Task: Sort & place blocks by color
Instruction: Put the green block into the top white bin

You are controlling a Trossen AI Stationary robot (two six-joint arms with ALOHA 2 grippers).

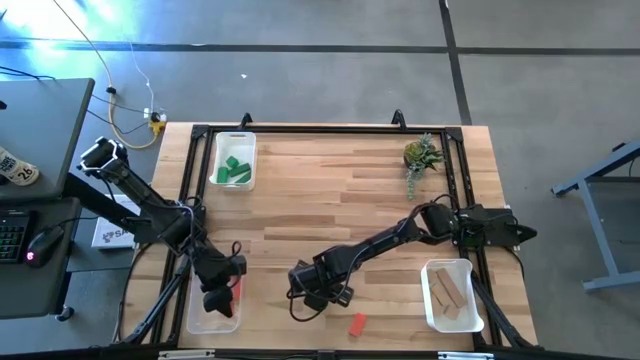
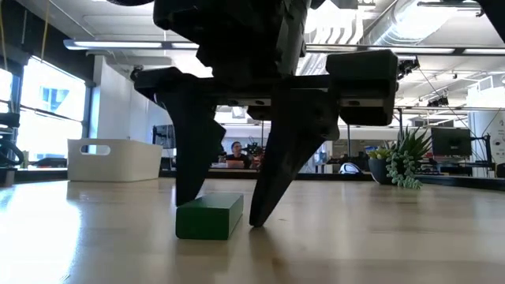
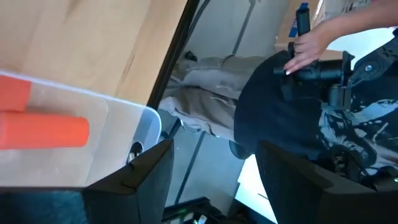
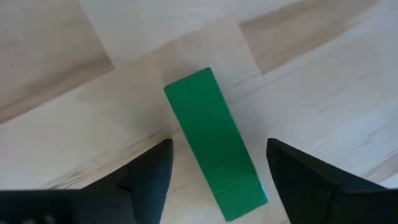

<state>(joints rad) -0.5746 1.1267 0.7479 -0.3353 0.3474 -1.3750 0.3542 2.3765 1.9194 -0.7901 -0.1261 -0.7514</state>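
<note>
A green block lies flat on the table near the front middle; it also shows in the low view. My right gripper is open and low over it, one finger on either side, touching nothing that I can see. A red-orange block lies on the table nearer the front edge. My left gripper is open and empty above the near-left clear tray, which holds red-orange blocks. The far-left tray holds green blocks. The near-right tray holds tan blocks.
A small green spiky plant stands at the far right of the table. A black frame runs along the table's edges. A person's hand shows beyond the table in the left wrist view. Bare wood lies in the table's middle.
</note>
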